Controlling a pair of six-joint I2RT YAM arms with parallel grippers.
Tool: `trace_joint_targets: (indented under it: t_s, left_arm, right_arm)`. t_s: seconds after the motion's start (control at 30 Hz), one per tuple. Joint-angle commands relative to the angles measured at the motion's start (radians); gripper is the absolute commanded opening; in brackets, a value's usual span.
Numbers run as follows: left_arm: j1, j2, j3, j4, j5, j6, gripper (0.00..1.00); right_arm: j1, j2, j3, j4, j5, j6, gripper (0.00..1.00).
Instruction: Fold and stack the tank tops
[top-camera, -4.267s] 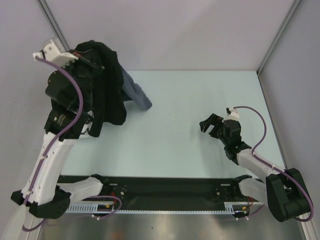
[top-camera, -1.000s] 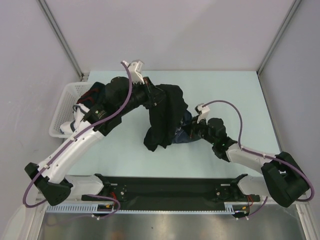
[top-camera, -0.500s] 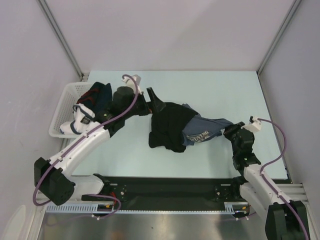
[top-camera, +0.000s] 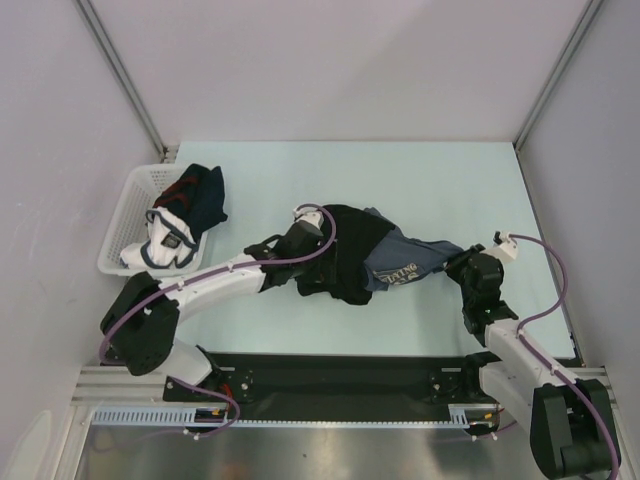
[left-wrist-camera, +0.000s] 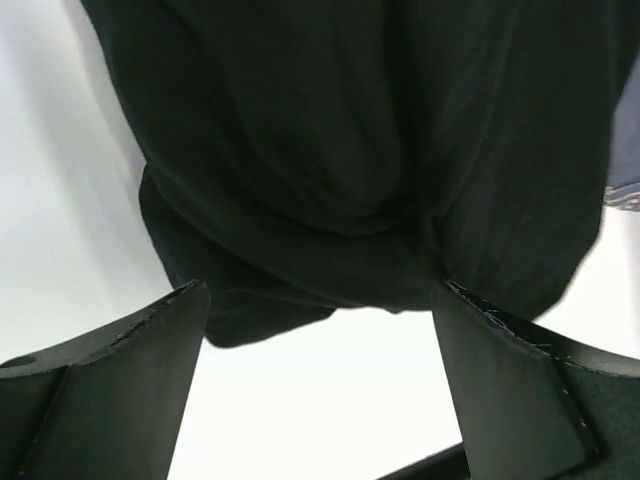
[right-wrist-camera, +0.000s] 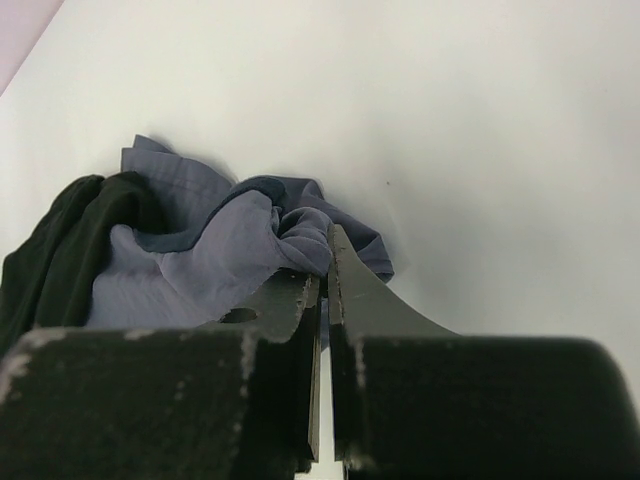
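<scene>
Item: black tank top (top-camera: 348, 246) — crumpled heap at mid table (top-camera: 400, 180), lying over blue-grey tank top (top-camera: 410, 262), whose free end trails right; left gripper (left-wrist-camera: 318, 300) released, jaws wide just above black heap; right gripper (right-wrist-camera: 322, 250) clenched, apparently on blue-grey hem. Handling: pull right, low and slow, so blue-grey slides free without dragging black. Change: one second ago left gripper held the bunch aloft; now dropped — right arm drawn back rightward.

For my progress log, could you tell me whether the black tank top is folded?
Not folded: the black tank top lies bunched in a wrinkled heap.
</scene>
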Motion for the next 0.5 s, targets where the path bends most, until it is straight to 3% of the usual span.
trace_joint_targets:
  t_s: [0.0, 0.1, 0.17, 0.2, 0.27, 0.3, 0.37, 0.47]
  left_arm:
    - [-0.022, 0.046, 0.036, 0.042, -0.046, -0.004, 0.97]
    - [-0.017, 0.113, 0.055, 0.056, -0.084, -0.003, 0.97]
    - [-0.009, 0.15, 0.072, 0.074, -0.094, -0.004, 0.88]
    - [0.001, 0.164, 0.078, 0.071, -0.106, -0.003, 0.66]
    - [0.015, 0.172, 0.083, 0.051, -0.15, -0.006, 0.38]
    - [0.038, 0.158, 0.075, 0.05, -0.157, -0.007, 0.02]
    - [0.076, 0.064, 0.034, 0.042, -0.148, -0.024, 0.0]
    - [0.231, -0.155, -0.023, 0.047, -0.082, -0.038, 0.0]
  right_arm:
    - [0.004, 0.01, 0.039, 0.04, 0.004, 0.008, 0.0]
    - [0.006, 0.011, 0.039, 0.041, 0.0, 0.007, 0.0]
    - [0.006, 0.01, 0.039, 0.041, -0.003, 0.007, 0.0]
    - [0.006, 0.007, 0.037, 0.043, -0.002, 0.005, 0.0]
    - [0.006, 0.004, 0.037, 0.035, 0.001, 0.004, 0.0]
    - [0.006, 0.001, 0.039, 0.034, 0.006, 0.004, 0.0]
    - [0.006, -0.004, 0.036, 0.024, 0.018, 0.008, 0.0]
    - [0.007, -0.012, 0.029, 0.017, 0.044, 0.024, 0.0]
